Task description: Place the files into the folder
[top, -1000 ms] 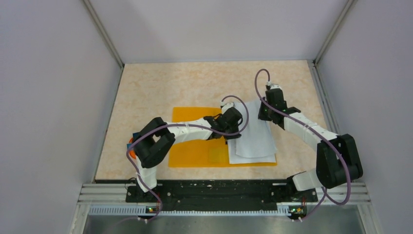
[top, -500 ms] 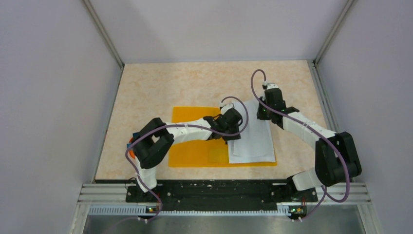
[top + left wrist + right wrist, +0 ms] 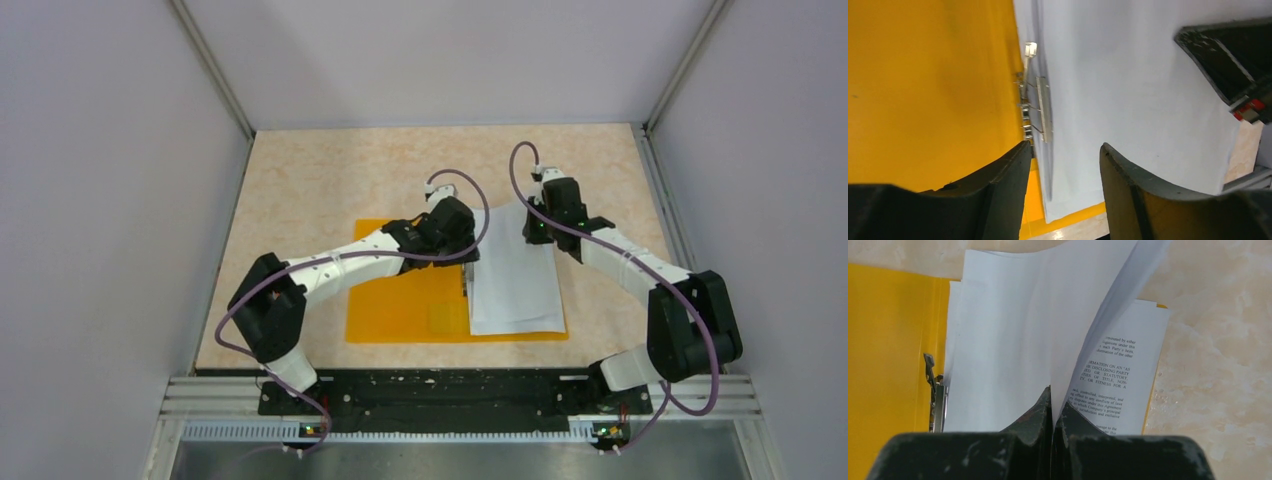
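**Orange folder** (image 3: 400,300): lies open and flat on the bench (image 3: 330,170). A metal clip (image 3: 1040,107) sits along its inner spine.

**Blank sheet** (image 3: 1008,340): lies on the folder's right half with its left edge just beside the clip. The edge nearest the right wrist camera is raised and bowed upward.

**Printed sheet** (image 3: 1118,385): lies underneath the blank sheet on the same half. Its text is exposed where the blank sheet lifts.

**Right tool** (image 3: 1052,400): the fingers are pressed together, clamped on the raised edge of the blank sheet.

**Left tool** (image 3: 1064,150): the fingers stand apart and hold nothing. It hangs above the sheets' clip-side margin.

**Step in hand (judged):** seating the sheets squarely against the clip.
- The blank sheet sticks out past the folder's far edge, but the task looks largely done.
- To finish well, lay the raised edge down slowly so the paper does not crease or drag the printed sheet out of line.
- The left tool should press near the clip only if the stack shifts, and it should stay clear of the clip's wire prongs.

**View notes:**
- Only the right wrist view shows the printed text and the pinch itself.
- Only the left wrist view shows the clip's prongs closely and the gap between the left tool's fingers.
- Only the top view shows the whole folder, with both arms meeting at the far end of the sheets.
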`<action>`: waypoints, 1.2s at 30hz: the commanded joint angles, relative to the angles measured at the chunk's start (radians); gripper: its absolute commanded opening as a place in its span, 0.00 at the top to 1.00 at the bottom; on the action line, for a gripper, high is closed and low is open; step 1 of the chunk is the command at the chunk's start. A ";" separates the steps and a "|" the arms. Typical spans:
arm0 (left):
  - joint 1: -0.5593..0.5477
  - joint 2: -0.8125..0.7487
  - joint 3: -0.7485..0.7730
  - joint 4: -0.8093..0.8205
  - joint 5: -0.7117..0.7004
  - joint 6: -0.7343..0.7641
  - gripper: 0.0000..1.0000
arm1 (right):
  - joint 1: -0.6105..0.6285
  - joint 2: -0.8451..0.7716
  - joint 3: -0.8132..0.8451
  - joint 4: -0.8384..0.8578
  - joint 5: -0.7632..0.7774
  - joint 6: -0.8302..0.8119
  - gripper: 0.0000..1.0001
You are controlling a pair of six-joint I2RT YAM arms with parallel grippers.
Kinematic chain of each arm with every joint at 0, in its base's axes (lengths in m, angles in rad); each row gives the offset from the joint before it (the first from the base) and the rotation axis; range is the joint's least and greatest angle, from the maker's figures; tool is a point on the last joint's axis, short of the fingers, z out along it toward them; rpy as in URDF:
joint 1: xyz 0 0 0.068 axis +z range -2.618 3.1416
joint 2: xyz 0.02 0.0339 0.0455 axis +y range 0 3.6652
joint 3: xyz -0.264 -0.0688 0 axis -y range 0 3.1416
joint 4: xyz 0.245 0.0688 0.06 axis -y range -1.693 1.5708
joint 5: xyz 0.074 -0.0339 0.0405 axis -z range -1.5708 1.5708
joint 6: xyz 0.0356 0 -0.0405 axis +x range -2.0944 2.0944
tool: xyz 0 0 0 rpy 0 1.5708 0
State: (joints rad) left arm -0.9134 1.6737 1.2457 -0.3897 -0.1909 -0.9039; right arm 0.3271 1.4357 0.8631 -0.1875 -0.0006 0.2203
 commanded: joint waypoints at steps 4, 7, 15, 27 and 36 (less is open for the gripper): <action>0.141 -0.013 -0.014 -0.076 0.055 0.018 0.50 | 0.010 -0.015 0.076 -0.016 -0.025 -0.073 1.00; 0.168 0.010 -0.014 -0.088 0.081 0.030 0.54 | 0.010 -0.006 0.087 -0.024 -0.023 -0.103 1.00; 0.196 0.078 0.005 -0.120 0.117 0.034 0.71 | 0.022 0.010 0.089 -0.038 -0.133 -0.101 1.00; 0.199 0.172 0.036 -0.108 0.162 -0.002 0.88 | 0.024 0.009 0.050 -0.044 -0.170 -0.036 1.00; 0.200 0.183 0.038 -0.092 0.176 -0.009 0.89 | 0.024 -0.004 0.027 -0.075 -0.124 0.018 0.79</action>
State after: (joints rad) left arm -0.7158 1.8580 1.2480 -0.5003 -0.0235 -0.8974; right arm 0.3382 1.4506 0.9016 -0.2428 -0.1501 0.2031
